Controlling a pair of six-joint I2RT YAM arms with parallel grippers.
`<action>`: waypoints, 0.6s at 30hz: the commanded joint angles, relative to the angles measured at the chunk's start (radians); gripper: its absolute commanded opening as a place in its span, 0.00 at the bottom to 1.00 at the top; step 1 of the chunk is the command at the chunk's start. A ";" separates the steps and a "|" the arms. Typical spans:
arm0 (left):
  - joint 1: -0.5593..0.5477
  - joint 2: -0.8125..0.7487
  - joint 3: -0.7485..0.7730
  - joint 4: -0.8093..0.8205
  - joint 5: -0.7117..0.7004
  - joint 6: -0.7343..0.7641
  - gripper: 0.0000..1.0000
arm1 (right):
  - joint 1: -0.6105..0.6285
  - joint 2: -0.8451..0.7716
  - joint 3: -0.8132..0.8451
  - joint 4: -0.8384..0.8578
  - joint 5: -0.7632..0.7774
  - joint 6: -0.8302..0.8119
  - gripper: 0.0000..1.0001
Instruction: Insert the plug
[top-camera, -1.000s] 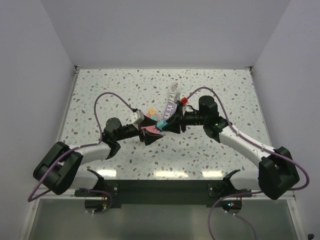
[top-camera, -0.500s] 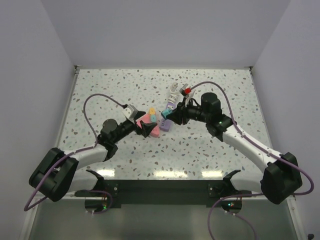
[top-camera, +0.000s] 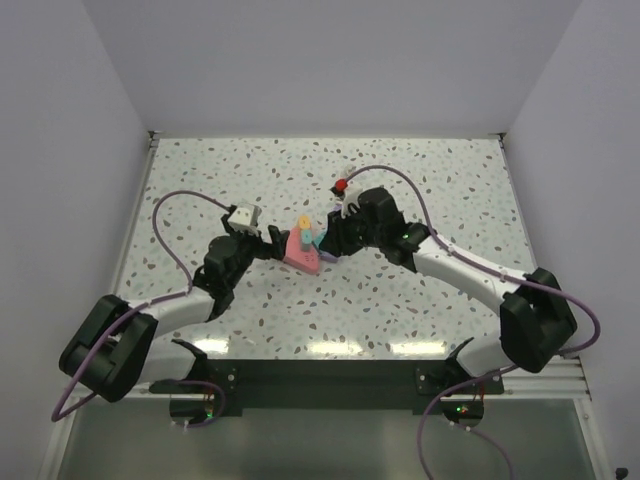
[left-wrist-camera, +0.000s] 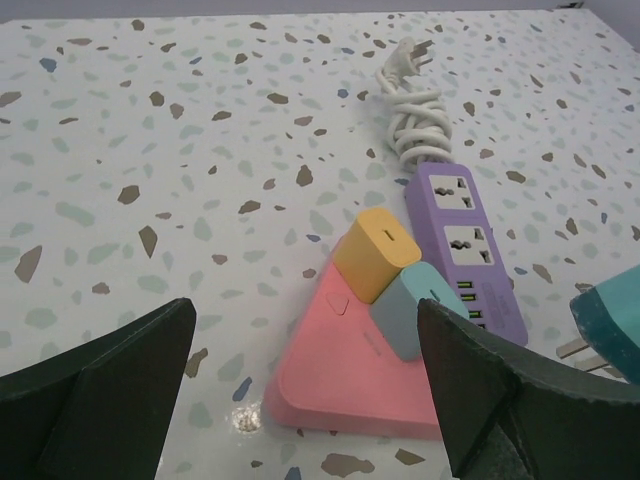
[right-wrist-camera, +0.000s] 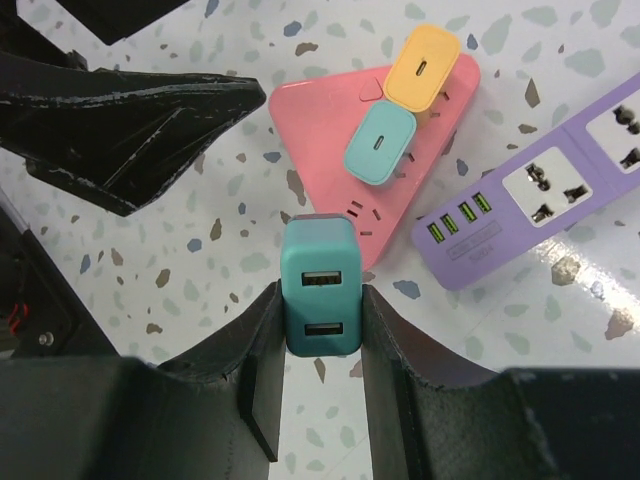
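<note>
Teal USB charger plug (right-wrist-camera: 320, 285) sits clamped in the right pincer (right-wrist-camera: 320, 300), prongs down at the edge of the pink triangular power strip (right-wrist-camera: 320, 120), ready for its free sockets. In the left wrist view, the left pincer (left-wrist-camera: 305, 330) gapes wide, flanking the strip, probably to brace it. From above, the right arm has swung leftward since half a second ago, and the left has drawn back.

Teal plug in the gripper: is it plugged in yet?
Out. The right gripper holds the teal plug clear of the pink strip; its prongs show bare in the left wrist view.

A lab test cell: bare white walls (top-camera: 330, 70) enclose a speckled table (top-camera: 220, 165).
</note>
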 joint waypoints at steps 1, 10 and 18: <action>0.009 0.016 0.032 -0.017 -0.081 -0.011 0.98 | 0.025 0.057 0.073 -0.036 0.067 0.049 0.00; 0.011 0.071 0.058 -0.027 -0.081 -0.006 0.95 | 0.047 0.194 0.108 -0.035 0.074 0.092 0.00; 0.011 0.129 0.086 -0.027 -0.031 0.004 0.81 | 0.073 0.234 0.130 -0.020 0.131 0.117 0.00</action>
